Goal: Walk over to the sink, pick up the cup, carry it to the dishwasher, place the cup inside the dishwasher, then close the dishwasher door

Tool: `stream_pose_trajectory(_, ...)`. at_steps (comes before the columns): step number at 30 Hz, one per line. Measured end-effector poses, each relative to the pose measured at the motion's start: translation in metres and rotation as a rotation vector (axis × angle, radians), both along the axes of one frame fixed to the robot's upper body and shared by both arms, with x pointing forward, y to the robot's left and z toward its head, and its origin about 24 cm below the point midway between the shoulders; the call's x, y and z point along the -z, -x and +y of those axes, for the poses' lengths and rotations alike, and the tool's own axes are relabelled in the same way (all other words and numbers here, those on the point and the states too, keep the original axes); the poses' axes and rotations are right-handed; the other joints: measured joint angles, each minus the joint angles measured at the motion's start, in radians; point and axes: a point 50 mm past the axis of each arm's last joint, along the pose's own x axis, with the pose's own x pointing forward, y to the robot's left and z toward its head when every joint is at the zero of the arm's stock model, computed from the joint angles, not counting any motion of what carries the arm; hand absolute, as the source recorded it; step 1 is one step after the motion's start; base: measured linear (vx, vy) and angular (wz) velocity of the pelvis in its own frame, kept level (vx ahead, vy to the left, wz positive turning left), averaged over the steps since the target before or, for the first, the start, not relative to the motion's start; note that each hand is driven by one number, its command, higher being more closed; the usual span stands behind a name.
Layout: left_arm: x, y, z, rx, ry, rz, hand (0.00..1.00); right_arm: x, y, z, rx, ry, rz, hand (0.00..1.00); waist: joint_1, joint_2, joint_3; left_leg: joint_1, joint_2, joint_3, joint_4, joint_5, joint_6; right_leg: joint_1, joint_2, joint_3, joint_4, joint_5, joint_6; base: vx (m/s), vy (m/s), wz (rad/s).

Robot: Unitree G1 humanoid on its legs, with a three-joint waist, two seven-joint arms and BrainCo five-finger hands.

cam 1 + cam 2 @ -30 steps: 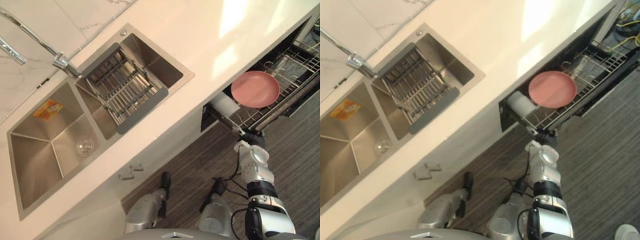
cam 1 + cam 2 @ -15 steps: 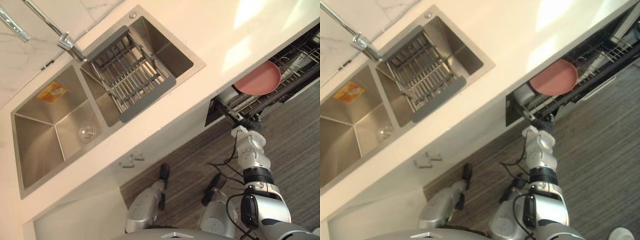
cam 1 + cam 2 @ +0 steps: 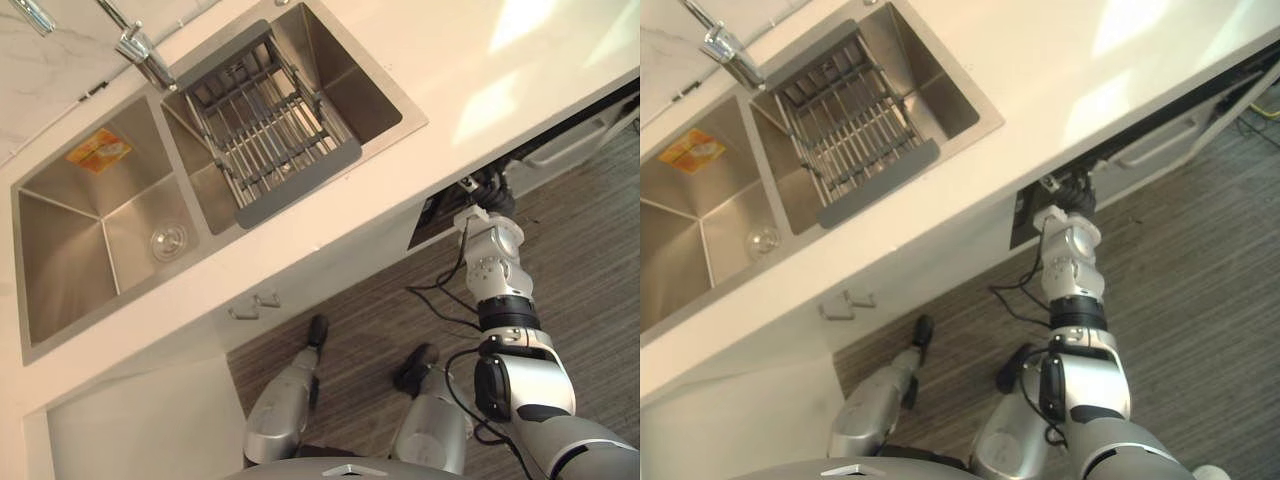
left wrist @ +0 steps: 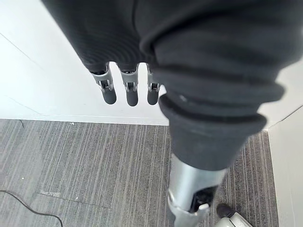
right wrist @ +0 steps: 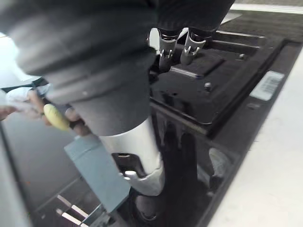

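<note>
As the right hand's (image 3: pixel 1070 188) straight fingers (image 5: pixel 166 45) reach the dishwasher door (image 3: pixel 1170 145), the left hand (image 4: pixel 131 90) hangs relaxed.

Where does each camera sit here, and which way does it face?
Left eye view: on the head, looking down at the sink, countertop and right hand at the dishwasher door.
Right eye view: beside it, same scene and right arm.
Left wrist view: on the left wrist, facing striped floor past the left hand.
Right wrist view: on the right wrist, facing a dark dishwasher panel past its fingers.
</note>
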Motion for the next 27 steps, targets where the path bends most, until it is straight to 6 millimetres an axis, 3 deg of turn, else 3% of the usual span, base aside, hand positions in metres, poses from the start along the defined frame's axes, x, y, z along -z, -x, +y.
stream_pose_trajectory(13,-0.001,-0.008,0.003,0.026,-0.019,-0.034,0.0,-0.012,-0.003,0.004,-0.006,-0.015,-0.038,0.0,0.011,-0.009,0.007,-0.014,0.017,0.018,0.003,0.003,0.005,-0.017,0.012,-0.008,0.006,-0.002,-0.003,-0.04,-0.042,-0.02)
stream_pose_trajectory(22,-0.001,-0.013,0.003,0.008,-0.022,-0.062,0.0,-0.009,-0.005,0.008,-0.017,-0.003,-0.019,0.0,0.013,-0.017,0.005,-0.017,0.035,0.043,0.004,0.004,0.007,-0.018,0.02,-0.013,-0.006,-0.001,-0.004,-0.03,-0.021,-0.02)
stream_pose_trajectory(25,-0.001,-0.016,0.003,-0.047,-0.019,-0.097,0.0,0.018,0.001,0.019,-0.046,0.085,0.052,0.0,0.011,-0.043,-0.013,-0.011,0.037,0.046,0.007,0.001,0.021,-0.006,0.027,-0.014,-0.017,-0.001,-0.004,0.03,-0.038,0.01)
stream_pose_trajectory(27,-0.001,-0.018,0.003,-0.078,-0.027,-0.124,0.0,0.073,0.024,0.025,-0.05,0.146,0.205,0.0,0.014,-0.074,-0.066,-0.008,0.04,0.045,0.028,-0.02,0.023,0.029,0.038,-0.029,-0.048,0.0,-0.001,0.08,-0.03,0.18)
